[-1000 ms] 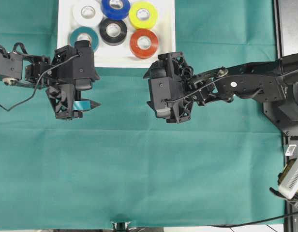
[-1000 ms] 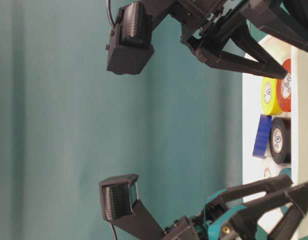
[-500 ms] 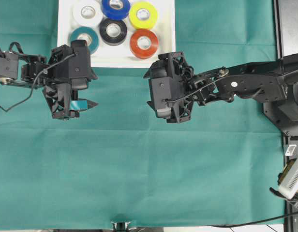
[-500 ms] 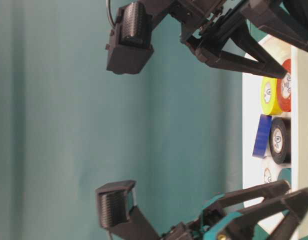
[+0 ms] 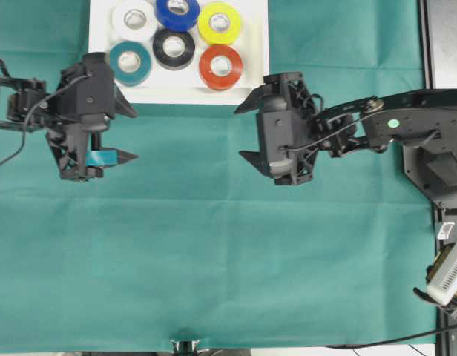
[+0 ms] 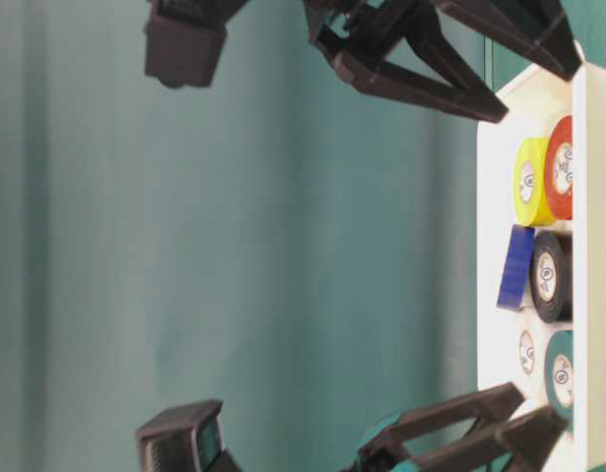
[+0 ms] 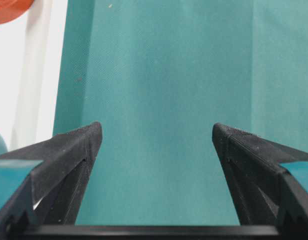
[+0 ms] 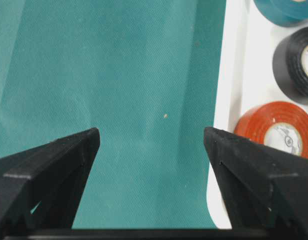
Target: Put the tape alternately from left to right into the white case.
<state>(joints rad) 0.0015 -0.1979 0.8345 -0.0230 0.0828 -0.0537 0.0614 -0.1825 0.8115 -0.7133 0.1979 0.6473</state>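
Note:
The white case point(image 5: 254, 44) lies at the back of the table with the tape in it: white point(image 5: 134, 18), blue point(image 5: 177, 12), yellow point(image 5: 219, 22), teal point(image 5: 130, 62), black point(image 5: 173, 49) and red point(image 5: 221, 67) rolls. My left gripper point(image 5: 130, 134) hovers over the cloth just in front of the case's left corner, open and empty. My right gripper point(image 5: 242, 133) faces it from the right, also open and empty. In the right wrist view the gripper point(image 8: 151, 137) looks at bare cloth beside the case rim point(image 8: 229, 100) and the red roll point(image 8: 276, 130).
A green cloth point(image 5: 214, 252) covers the table. A black stand point(image 5: 444, 37) and other equipment point(image 5: 447, 271) sit along the right edge. In the left wrist view, bare cloth fills the space between the fingers point(image 7: 76, 150), and the case rim point(image 7: 34, 75) is at the left.
Both arms have drawn apart: the left gripper slid left, the right gripper slid right. Both stayed open. The rolls in the case have not moved.

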